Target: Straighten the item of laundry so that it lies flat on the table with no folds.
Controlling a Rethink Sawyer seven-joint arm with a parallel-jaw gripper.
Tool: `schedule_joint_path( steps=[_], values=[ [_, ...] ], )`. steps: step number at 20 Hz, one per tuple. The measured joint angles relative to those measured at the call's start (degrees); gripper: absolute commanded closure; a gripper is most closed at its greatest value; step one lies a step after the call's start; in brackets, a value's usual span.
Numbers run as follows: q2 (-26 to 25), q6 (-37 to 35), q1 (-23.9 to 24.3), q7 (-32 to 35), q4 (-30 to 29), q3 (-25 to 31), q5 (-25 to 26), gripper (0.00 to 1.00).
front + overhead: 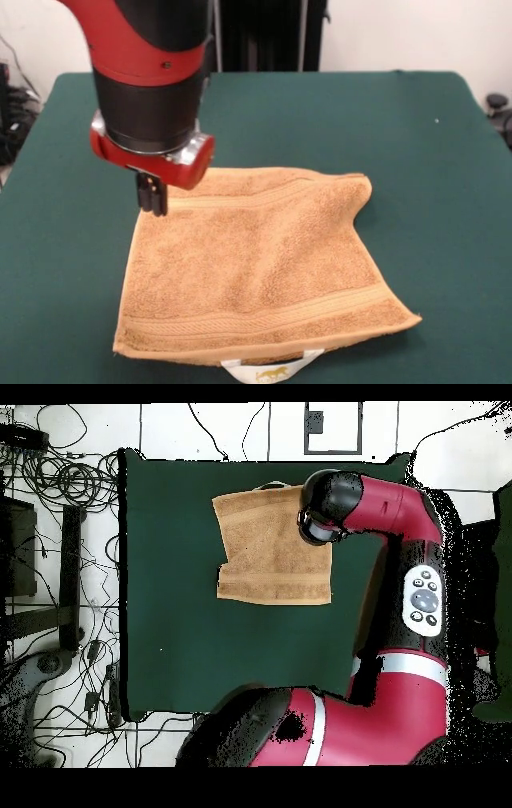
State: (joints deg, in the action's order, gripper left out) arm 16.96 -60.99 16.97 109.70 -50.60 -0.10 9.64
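Observation:
The orange-tan towel (256,264) lies on the green table (416,128), mostly spread out. Its far right corner is curled into a small fold. Its white label with a gold mark (272,372) pokes out from under the near edge. My gripper (152,204) hangs from the red and black arm at the towel's far left corner, with its black fingers together and their tips at the towel's edge. In the overhead view the towel (265,549) lies in the upper middle of the table (170,634), and the arm's wrist hides the gripper.
The arm's red body (400,634) runs along the table's right side in the overhead view. Cables and stands (60,534) lie on the floor beyond the table's left edge. Green felt surrounds the towel on all sides.

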Motion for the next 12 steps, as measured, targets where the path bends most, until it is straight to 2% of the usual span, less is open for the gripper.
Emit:
schedule_joint_path(
  steps=[12],
  values=[
    [0.46,0.61,0.04,0.00,-0.96,0.06,0.43,1.00]
  ],
)
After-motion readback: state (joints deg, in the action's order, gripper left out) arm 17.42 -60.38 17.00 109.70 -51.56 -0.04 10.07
